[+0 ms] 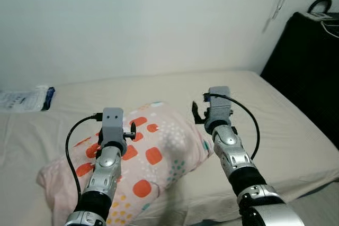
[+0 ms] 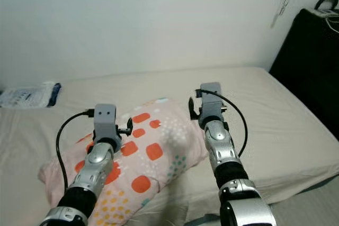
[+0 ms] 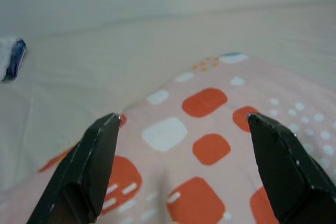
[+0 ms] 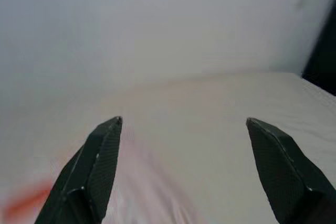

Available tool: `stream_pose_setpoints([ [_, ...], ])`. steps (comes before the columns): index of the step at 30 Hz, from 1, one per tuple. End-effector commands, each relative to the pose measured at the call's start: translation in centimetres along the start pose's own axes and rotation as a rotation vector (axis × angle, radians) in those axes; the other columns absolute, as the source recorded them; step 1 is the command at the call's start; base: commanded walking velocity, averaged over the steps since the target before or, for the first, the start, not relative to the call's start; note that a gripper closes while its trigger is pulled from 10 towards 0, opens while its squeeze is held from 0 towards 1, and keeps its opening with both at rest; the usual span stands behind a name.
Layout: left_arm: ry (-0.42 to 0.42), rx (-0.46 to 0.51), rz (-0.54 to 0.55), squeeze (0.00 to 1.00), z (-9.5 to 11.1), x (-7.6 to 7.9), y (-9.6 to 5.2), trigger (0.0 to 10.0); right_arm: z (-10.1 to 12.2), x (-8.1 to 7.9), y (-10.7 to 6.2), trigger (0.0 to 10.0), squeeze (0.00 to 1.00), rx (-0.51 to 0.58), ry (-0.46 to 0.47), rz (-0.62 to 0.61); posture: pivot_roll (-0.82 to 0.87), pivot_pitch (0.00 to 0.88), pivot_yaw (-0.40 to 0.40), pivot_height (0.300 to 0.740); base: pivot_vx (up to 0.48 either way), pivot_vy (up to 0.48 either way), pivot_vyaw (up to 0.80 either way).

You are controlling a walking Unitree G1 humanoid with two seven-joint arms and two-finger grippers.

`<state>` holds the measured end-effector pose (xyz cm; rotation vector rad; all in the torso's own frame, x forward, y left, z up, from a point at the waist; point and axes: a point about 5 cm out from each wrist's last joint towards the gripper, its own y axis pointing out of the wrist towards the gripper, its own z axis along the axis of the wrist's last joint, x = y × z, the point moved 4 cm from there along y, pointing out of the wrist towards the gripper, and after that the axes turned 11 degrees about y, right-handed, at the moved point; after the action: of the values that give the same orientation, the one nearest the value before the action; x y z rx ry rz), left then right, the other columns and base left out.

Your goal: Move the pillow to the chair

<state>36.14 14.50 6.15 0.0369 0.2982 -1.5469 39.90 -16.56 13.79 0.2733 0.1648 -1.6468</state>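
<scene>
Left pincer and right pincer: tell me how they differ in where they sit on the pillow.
The left pincer is above the pillow's patterned top, orange squares between its fingers; the right pincer is at the pillow's edge, looking mostly at bare bed and wall. In the eye views, the left sits over the pillow's middle, the right beside its right end. Both are open and hold nothing.

pillow (image 1: 153,157) lay on bed (image 1: 275,130), near its front edge | left gripper (image 3: 184,169) over pillow | right gripper (image 4: 181,174) at pillow's right end | packet (image 1: 26,99) on bed, far left, by wall (image 1: 132,19) | dark furniture (image 1: 310,72) right of bed
</scene>
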Motion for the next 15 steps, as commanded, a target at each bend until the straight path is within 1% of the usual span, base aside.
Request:
stream_pose_setpoints([
  [1,-0.008,0.002,-0.004,0.00,-0.1,-0.3,-0.3,10.0,0.5,1.1,-0.6,10.0,0.00,-0.010,0.038,-0.013,-0.03,0.000,-0.016,0.740,0.000,0.000,0.00],
  [2,-0.008,0.002,-0.004,0.00,-0.1,-0.3,-0.3,10.0,0.5,1.1,-0.6,10.0,0.00,-0.010,0.038,-0.013,-0.03,0.000,-0.016,0.740,0.000,0.000,0.00],
  [3,-0.010,-0.017,-0.011,0.00,-0.6,-0.2,-0.3,10.0,-0.5,0.7,-1.0,10.0,0.00,-0.076,-0.023,0.041,-0.03,0.000,-0.009,0.740,0.000,0.000,0.00],
  [5,-0.013,-0.036,-0.044,0.00,-0.9,0.4,-0.2,10.0,-0.9,0.3,-1.5,10.0,0.00,-0.090,-0.060,0.091,-0.03,0.000,-0.008,0.740,0.000,0.000,0.00],
  [7,-0.014,-0.039,-0.052,0.00,-1.0,0.5,-0.2,10.0,-0.9,0.2,-1.6,10.0,0.00,-0.087,-0.065,0.100,-0.03,0.000,-0.008,0.740,0.000,0.000,0.00],
  [8,0.004,-0.015,-0.074,0.00,-0.6,0.9,-0.1,10.0,-0.9,-0.1,-1.9,10.0,0.00,-0.085,-0.061,0.128,-0.04,0.000,-0.007,0.740,0.000,0.000,0.00],
  [10,0.018,0.003,-0.093,0.00,-0.3,1.2,-0.1,10.0,-0.9,-0.2,-2.1,10.0,0.00,-0.076,-0.060,0.138,-0.04,0.000,-0.007,0.740,0.000,0.000,0.00],
  [13,0.020,0.006,-0.096,0.00,-0.3,1.2,-0.1,10.0,-0.9,-0.2,-2.2,10.0,0.00,-0.074,-0.060,0.138,-0.04,0.000,-0.007,0.740,0.000,0.000,0.00],
  [15,0.022,0.011,-0.095,0.00,-0.3,1.0,-0.5,10.0,-1.0,0.0,-2.9,10.0,0.00,-0.076,-0.031,0.119,-0.03,0.000,-0.005,0.740,0.000,0.000,0.00],
])
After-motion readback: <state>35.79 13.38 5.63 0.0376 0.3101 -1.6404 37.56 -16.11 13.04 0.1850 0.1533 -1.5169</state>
